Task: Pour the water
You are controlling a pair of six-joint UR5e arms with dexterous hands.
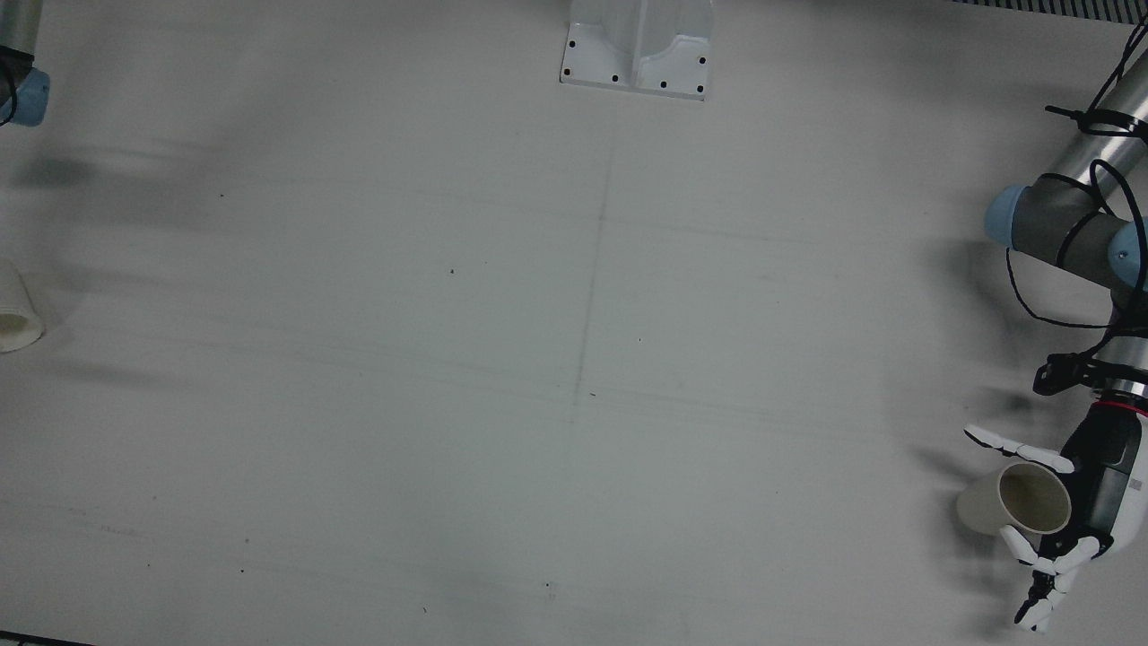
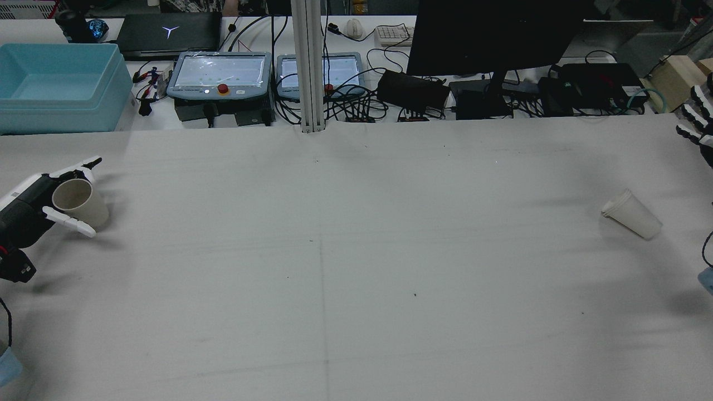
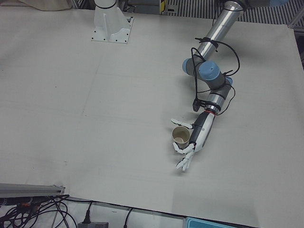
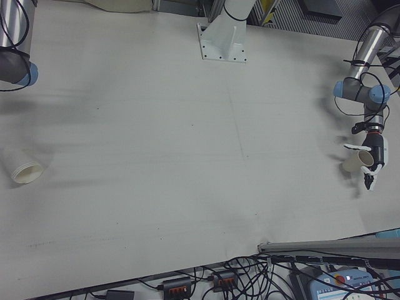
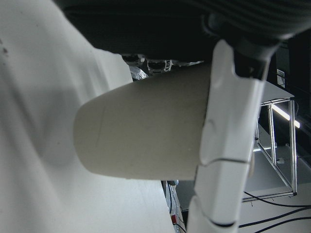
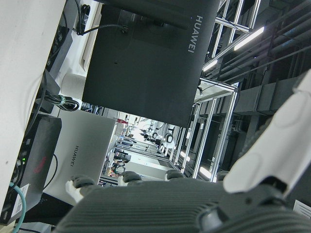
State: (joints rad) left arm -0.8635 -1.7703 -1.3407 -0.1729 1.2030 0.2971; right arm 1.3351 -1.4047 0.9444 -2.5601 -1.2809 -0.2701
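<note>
— While your left hand (image 2: 28,214) sits at the table's (image 2: 356,267) nine o'clock edge in the rear view, what are its fingers (image 2: 69,223) doing?

— Open around the upright paper cup (image 2: 81,201). Your second cup (image 2: 632,214) lies toppled at three o'clock; your right hand (image 2: 699,131) nearby, fingers unclear.

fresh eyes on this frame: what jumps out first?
The left hand at the table's left edge in the rear view, fingers set around a paper cup that looks empty. Next, a second cup far across on the right side, apart from the right hand, which is barely in frame. Between them, a wide bare tabletop.
</note>
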